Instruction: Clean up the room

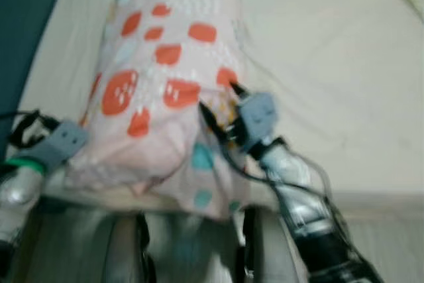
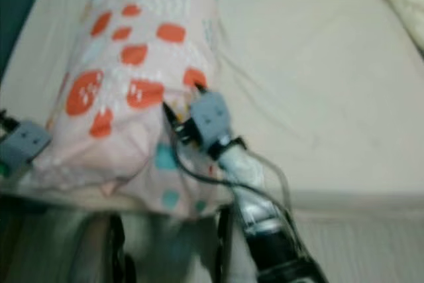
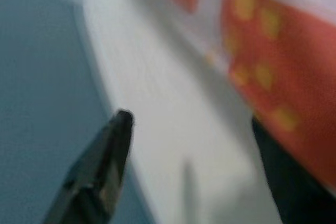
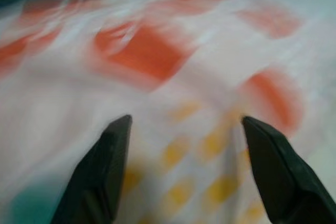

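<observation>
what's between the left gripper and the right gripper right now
The patterned pillow lies between them on the bed, seen in the eye views: left gripper at its left edge, right gripper on its right.

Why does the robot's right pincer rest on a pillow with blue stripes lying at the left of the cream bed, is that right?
Not quite: the pillow has no blue stripes. The left eye view shows pale pink fabric with orange-red blotches and a few teal spots. The rest holds: the right pincer, fingers spread apart, sits on the pillow at the left of the cream bed.
</observation>
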You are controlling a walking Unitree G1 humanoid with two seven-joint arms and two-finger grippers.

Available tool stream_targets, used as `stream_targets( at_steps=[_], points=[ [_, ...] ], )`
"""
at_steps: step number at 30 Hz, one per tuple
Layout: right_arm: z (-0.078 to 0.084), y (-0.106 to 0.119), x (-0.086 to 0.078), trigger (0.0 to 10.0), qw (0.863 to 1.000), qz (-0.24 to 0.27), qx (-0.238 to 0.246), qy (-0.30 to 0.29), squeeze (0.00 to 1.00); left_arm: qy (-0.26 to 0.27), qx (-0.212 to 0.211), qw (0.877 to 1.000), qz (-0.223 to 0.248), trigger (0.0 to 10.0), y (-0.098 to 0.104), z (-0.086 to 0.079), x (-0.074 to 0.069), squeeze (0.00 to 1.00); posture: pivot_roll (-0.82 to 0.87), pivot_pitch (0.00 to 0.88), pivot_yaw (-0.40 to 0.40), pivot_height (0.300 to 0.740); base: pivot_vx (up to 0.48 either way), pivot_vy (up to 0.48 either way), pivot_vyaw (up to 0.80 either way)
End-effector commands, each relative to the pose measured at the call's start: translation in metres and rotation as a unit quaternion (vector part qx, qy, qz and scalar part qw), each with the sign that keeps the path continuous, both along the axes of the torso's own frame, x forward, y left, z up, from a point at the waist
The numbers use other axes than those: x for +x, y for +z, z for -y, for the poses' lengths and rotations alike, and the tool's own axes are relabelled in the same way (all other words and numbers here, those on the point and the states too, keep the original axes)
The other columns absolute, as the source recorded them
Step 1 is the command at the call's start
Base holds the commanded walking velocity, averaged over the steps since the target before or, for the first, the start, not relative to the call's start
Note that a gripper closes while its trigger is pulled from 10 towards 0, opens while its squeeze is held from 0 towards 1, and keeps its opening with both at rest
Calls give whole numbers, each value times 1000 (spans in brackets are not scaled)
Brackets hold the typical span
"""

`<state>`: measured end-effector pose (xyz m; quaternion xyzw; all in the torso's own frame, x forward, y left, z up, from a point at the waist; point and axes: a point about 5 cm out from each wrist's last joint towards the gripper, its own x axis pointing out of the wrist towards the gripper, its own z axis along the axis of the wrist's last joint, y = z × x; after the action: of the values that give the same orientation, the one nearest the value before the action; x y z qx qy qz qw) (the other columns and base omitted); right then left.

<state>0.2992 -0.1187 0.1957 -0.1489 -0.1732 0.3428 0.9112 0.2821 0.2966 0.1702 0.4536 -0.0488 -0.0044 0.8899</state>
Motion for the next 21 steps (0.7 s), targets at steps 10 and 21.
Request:
stream_targets(
  at_steps=[10,21],
  points=[
    [27,-51,-74,10000,960,-177,-133,170,0,-238,-89,963,-92,10000,49,60,-38,0,35,251,46,579,0,0,0],
    [5,-52,-52,10000,971,-159,-124,127,0,-214,94,923,-307,10000,-8,35,-70,0,37,237,59,579,0,0,0]
  ],
)
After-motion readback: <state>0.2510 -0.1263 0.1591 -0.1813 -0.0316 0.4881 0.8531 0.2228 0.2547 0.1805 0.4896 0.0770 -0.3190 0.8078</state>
